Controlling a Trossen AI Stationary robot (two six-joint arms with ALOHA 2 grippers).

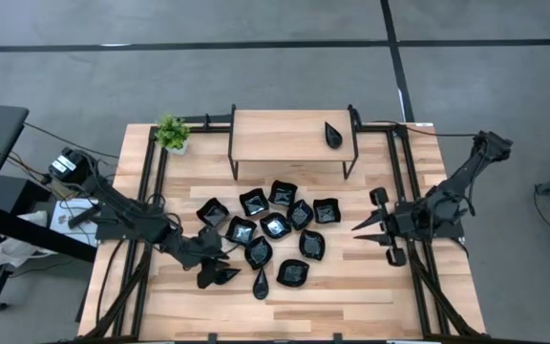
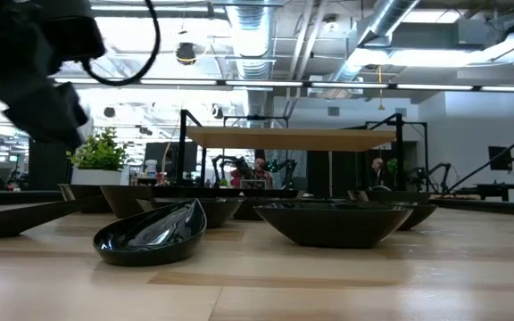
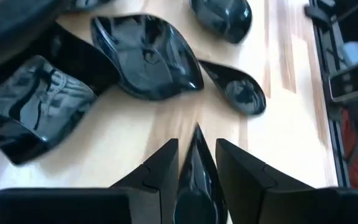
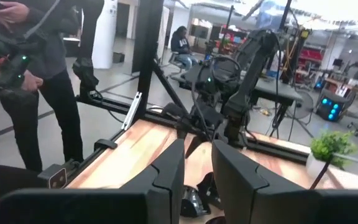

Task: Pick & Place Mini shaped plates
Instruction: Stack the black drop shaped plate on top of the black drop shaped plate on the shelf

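The left gripper sits low over the front-left part of the desk, its two dark fingers part open above a pointed black teardrop plate whose tip pokes out ahead of the fingertips. Just beyond that tip, in the left wrist view, lie a glossy leaf-shaped plate, a smaller drop-shaped plate beside it, and a square plate with raised corners, all empty and all apart from the gripper. From above, another teardrop plate lies just beside the left gripper, towards the desk's middle.

The remaining mini shaped plates form a loose cluster at the centre of the desk, some touching; they are shiny black, shallow and hold nothing. In the low view the nearest leaf-shaped dish stands tilted on the wood, with a broader bowl-like dish to its side.

One more teardrop plate rests on the raised wooden shelf at the back of the desk, well apart from both grippers. A small green potted plant stands by the shelf's left end.

The right gripper hovers over the desk's right side, near the cluster's edge, fingers spread apart and holding nothing. A person stands beyond the desk.
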